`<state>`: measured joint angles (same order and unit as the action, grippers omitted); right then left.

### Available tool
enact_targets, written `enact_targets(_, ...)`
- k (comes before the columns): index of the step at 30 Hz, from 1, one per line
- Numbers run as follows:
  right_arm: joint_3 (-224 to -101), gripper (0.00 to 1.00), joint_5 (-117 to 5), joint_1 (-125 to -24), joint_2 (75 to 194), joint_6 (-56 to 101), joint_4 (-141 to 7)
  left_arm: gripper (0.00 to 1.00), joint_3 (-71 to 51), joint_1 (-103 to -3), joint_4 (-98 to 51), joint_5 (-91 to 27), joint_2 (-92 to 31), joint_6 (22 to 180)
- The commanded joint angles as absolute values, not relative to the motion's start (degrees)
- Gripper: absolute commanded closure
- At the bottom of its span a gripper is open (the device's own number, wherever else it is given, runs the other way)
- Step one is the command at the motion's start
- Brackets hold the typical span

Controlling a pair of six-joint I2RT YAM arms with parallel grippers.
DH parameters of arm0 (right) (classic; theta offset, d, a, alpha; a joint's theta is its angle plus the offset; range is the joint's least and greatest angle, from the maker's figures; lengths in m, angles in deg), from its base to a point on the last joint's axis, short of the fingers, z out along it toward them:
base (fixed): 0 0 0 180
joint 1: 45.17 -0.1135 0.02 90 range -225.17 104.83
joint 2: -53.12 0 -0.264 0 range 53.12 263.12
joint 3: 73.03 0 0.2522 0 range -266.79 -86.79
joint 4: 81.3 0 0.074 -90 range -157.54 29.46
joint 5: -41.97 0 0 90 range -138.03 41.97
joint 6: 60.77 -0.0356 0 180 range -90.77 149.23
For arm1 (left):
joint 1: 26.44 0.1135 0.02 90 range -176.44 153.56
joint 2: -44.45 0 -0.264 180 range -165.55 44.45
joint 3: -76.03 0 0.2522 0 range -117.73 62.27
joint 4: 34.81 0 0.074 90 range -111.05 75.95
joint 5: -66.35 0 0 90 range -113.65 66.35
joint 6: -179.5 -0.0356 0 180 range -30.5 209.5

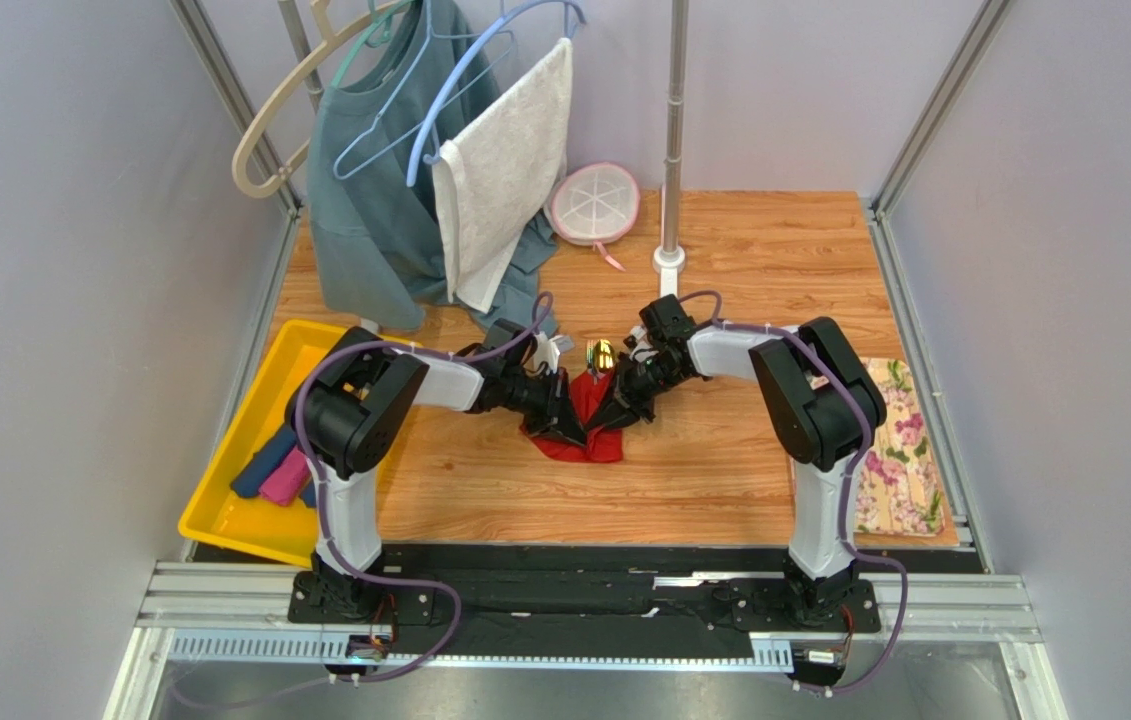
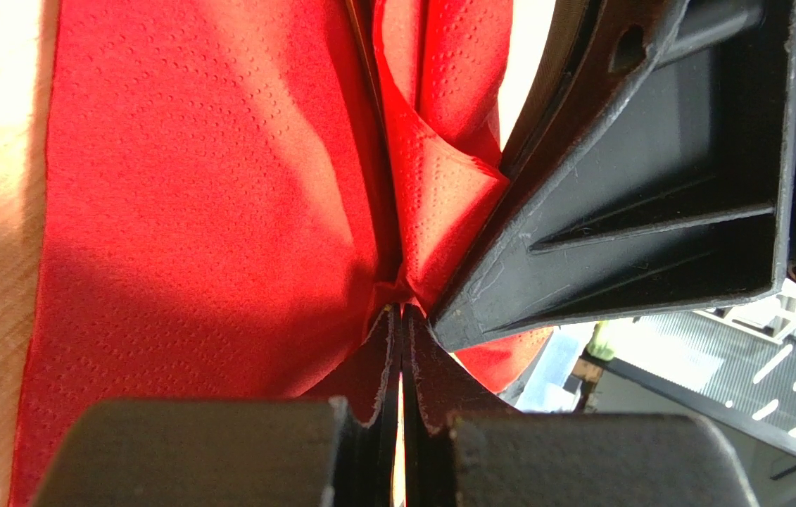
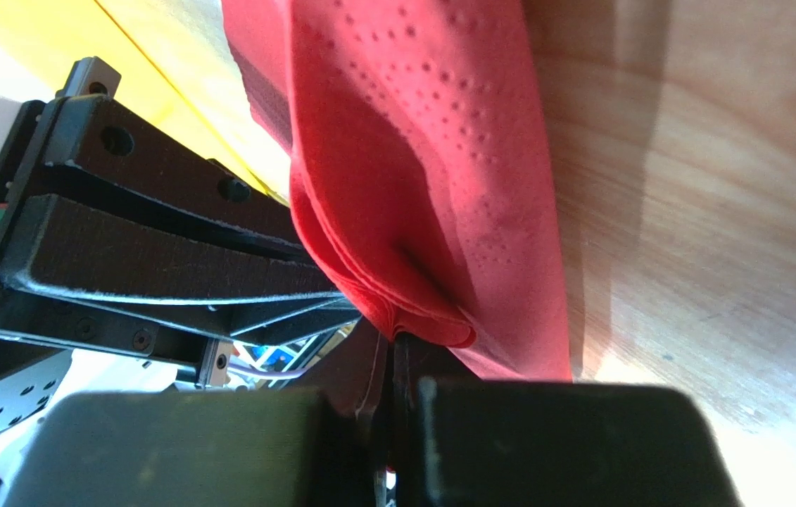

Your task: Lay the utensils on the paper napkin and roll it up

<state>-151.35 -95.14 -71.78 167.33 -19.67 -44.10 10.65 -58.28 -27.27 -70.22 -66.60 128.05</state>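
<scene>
We are pinching the napkin, left gripper and right gripper jaws both clamped on it; rolling seemingly barely starting.

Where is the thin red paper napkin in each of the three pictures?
Top external: the thin red paper napkin sits mid-table, at the centre of the picture.
Left wrist: the napkin fills the left and middle, pinched by the left gripper.
Right wrist: the napkin runs from top centre down to the right gripper.
Shared landmark: the light wooden table, beside the napkin in every view.
</scene>
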Motion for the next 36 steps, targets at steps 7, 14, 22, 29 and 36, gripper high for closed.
enact_targets(7, -150.6, 1.00, -95.0, -72.2, 170.0, -21.5, -46.8, 0.91, 14.2, -56.2, -30.5, -71.4, -59.7, 129.7)
enact_targets(14, -149.7, 0.99, -93.6, -72.2, 169.2, -22.3, -48.3, 0.89, 15.6, -53.9, -24.0, -71.2, -54.8, 125.1)
enact_targets(22, -149.7, 0.91, -88.2, -72.4, 166.8, -25.5, -47.2, 0.93, 15.6, -53.9, -27.5, -71.9, -54.8, 127.3)
enact_targets(29, -150.4, 0.77, -85.7, -73.2, 165.5, -25.3, -44.8, 0.88, 16.8, -53.0, -29.6, -72.0, -54.0, 128.6)
enact_targets(36, -150.3, 0.48, -85.0, -73.5, 165.2, -26.1, -43.9, 0.76, 19.4, -51.4, -32.0, -73.8, -50.5, 129.2)
